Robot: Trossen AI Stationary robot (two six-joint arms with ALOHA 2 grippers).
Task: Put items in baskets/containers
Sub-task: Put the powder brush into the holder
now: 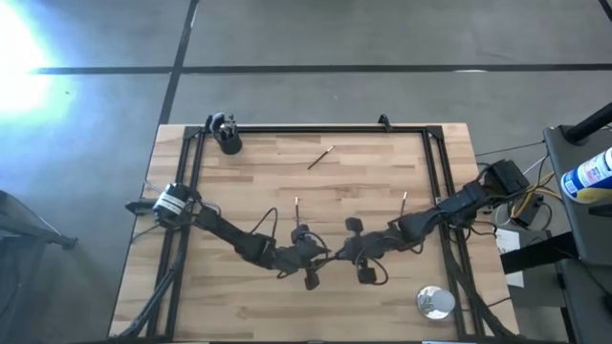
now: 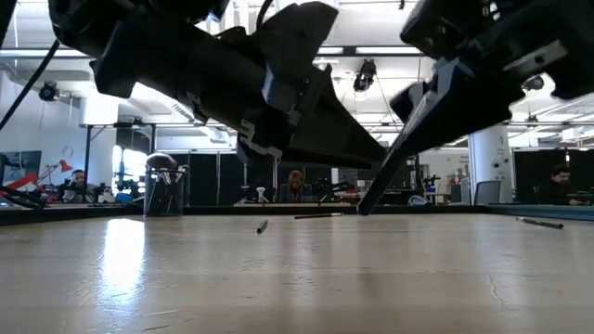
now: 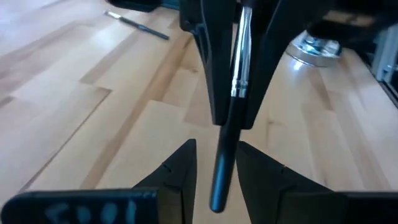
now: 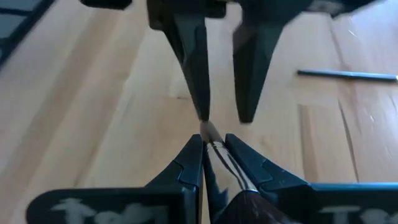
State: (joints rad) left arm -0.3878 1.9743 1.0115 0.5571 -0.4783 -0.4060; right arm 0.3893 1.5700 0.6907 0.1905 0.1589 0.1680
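both arms meet low over the near middle of the table (image 1: 382,182), tips facing each other. right gripper (image 4: 213,146) clamped on 1 makeup brush (image 4: 219,163) by its ferrule end, handle poking out toward the left gripper (image 4: 221,115). in the left wrist view the same brush hangs between the right arm's fingers (image 3: 208,68), dark handle reaching down into the gap of the left gripper's fingers (image 3: 180,174); those fingers stand apart on either side of the handle, no contact visible.

black cup (image 1: 229,143) sits at the far left corner, well apart from both grippers, several brushes standing in it.

3 loose brushes on the wood: 1 dark-handled brush (image 1: 320,158) lying at a slant far centre, 1 short brush (image 1: 296,204) near the left arm, 1 other brush (image 1: 404,200) near the right arm.

shiny silver round object (image 1: 435,302) at the near right edge.

low view: people seated in the room behind.
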